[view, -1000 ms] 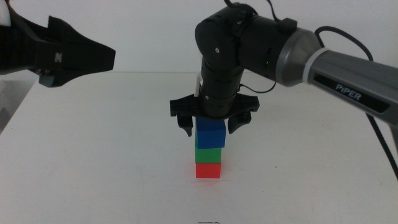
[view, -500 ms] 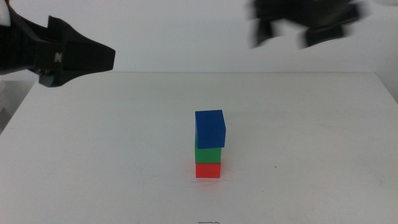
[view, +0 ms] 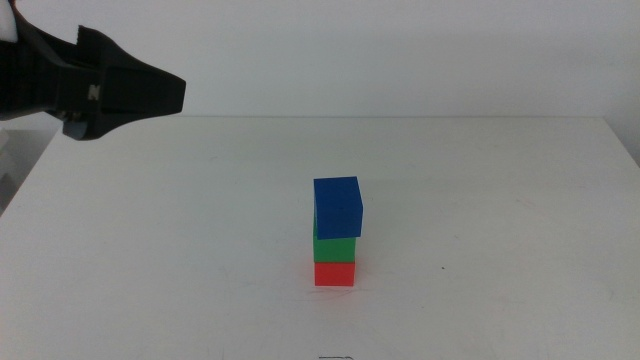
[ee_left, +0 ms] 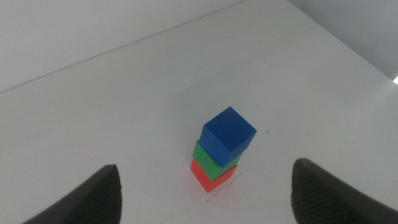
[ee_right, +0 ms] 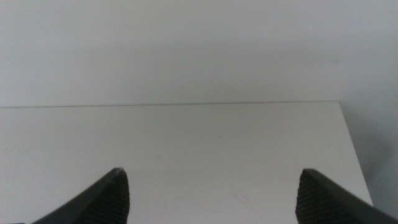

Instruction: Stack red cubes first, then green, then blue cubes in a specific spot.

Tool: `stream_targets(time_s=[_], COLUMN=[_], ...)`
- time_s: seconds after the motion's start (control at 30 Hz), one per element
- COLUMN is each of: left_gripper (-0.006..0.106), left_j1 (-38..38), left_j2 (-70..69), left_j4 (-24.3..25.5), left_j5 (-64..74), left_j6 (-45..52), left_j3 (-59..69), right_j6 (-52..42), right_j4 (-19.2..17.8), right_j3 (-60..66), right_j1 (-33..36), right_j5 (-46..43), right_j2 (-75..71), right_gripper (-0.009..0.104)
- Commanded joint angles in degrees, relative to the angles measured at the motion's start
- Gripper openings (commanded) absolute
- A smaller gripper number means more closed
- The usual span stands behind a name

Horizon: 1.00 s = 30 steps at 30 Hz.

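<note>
My left gripper (view: 150, 95) hangs high at the far left, jaws spread wide and empty. My right gripper (ee_right: 211, 199) is out of the middle view; its wrist camera shows jaws spread wide.

The red cube (view: 334, 273) is plain bright red, the green cube (view: 334, 249) above it plain green, and the blue cube (view: 338, 206) on top deep blue. My desk (view: 180, 250) is plain white. My left hand (ee_left: 205, 193) and right hand (ee_right: 214, 198) are both matte black.

table (view: 200, 250): plain white | wall (view: 400, 50): pale grey, bare | light: even
</note>
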Motion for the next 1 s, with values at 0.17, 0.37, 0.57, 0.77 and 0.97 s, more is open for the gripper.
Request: stream_targets(time_s=[0.17, 0.37, 0.57, 0.77, 0.97], left_gripper=[0.094, 0.094, 0.094, 0.094, 0.094], left_j1=[-0.08, -0.08, -0.08, -0.08, -0.08], left_j2=[-0.76, -2.1, -3.45, -3.45, -3.4], left_j4=[-3.18, 7.46, 34.59, 41.76, 42.01], left_j5=[-2.5, -8.65, -23.88, -25.79, -25.79], left_j6=[-0.27, -3.12, -25.15, -38.9, -38.98], left_j3=[-1.36, -1.23, -1.23, -1.23, -1.23], right_j6=[-0.7, -0.7, -0.7, -0.7, -0.7], right_j4=[-0.76, -0.76, -0.76, -0.82, -0.82], right_j3=[-0.76, -0.76, -0.76, -0.76, -0.76], right_j1=[-0.48, -0.48, -0.48, -0.48, -0.48], right_j5=[-3.51, -3.34, -3.34, -3.34, -3.34], right_j2=[-0.89, -0.81, -0.81, -0.81, -0.81], right_gripper=[0.081, 0.081, 0.081, 0.081, 0.081])
